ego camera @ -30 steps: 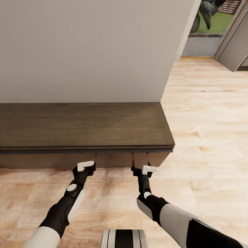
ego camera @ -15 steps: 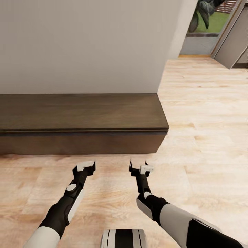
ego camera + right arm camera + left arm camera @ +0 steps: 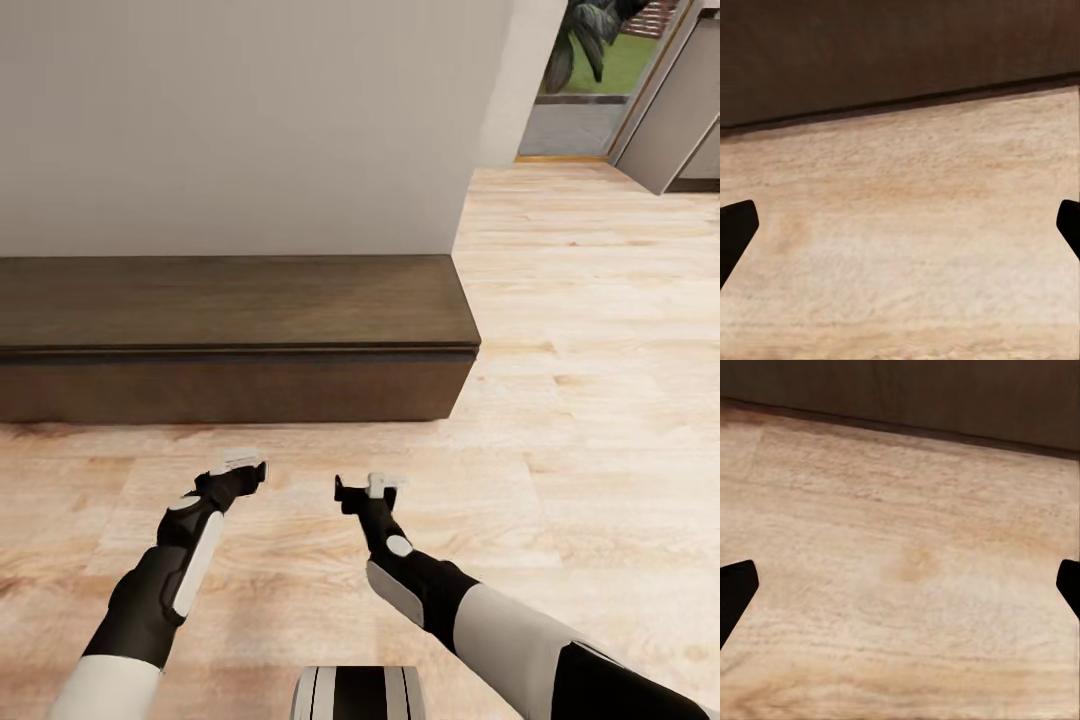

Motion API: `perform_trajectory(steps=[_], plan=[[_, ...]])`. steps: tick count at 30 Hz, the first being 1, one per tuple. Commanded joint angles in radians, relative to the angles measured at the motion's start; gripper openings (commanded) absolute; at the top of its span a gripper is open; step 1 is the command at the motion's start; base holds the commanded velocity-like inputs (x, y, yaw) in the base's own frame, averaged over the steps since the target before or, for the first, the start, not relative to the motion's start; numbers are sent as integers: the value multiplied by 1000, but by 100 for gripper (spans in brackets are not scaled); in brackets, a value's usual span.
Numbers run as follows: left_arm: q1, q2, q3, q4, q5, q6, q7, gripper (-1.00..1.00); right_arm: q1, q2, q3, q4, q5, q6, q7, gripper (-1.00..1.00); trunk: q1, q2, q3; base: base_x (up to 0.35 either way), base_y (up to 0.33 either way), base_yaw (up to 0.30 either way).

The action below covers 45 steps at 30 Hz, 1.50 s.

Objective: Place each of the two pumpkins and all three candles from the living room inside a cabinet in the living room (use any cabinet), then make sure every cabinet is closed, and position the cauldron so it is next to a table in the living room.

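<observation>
Head view: cabinet (image 3: 235, 375) shut; left claw (image 3: 240, 466) and right claw (image 3: 362, 489) apart, empty, near it. Next: find the cauldron.

A pale wood floor (image 3: 560, 400) covered the lower part of the head view and ran off toward 1 o'clock. A plain off-white wall (image 3: 250, 120) stood from 10 to 12 o'clock. At 1 o'clock, a doorway showed a dark-leaved plant (image 3: 578, 40) against green grass (image 3: 622, 65), with a grey door (image 3: 670, 120) just beside it.
</observation>
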Motion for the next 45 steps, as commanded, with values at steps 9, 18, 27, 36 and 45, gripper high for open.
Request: perform_trajectory(steps=[9,18,27,36,45], plan=[[1,-4,26,-131,96,145,12,100,-1,-21,-137,-51,-18,202,-4,100,-2,1,19,-4,0,0],[0,-9,104,-143,110,269,18,100,-3,-22,-143,-52,-13,269,4,100,-6,3,53,0,0,0],[-1,-12,179,-142,112,305,19,100,-2,-21,-145,-42,-17,267,97,100,-10,5,88,0,0,0],[-3,-5,224,-143,185,345,19,100,-2,-23,-143,-40,-14,269,125,100,-15,7,126,0,0,-10],[-3,0,249,-142,239,346,19,100,-1,-26,-242,-36,-82,248,225,100,-19,9,159,-75,0,37]])
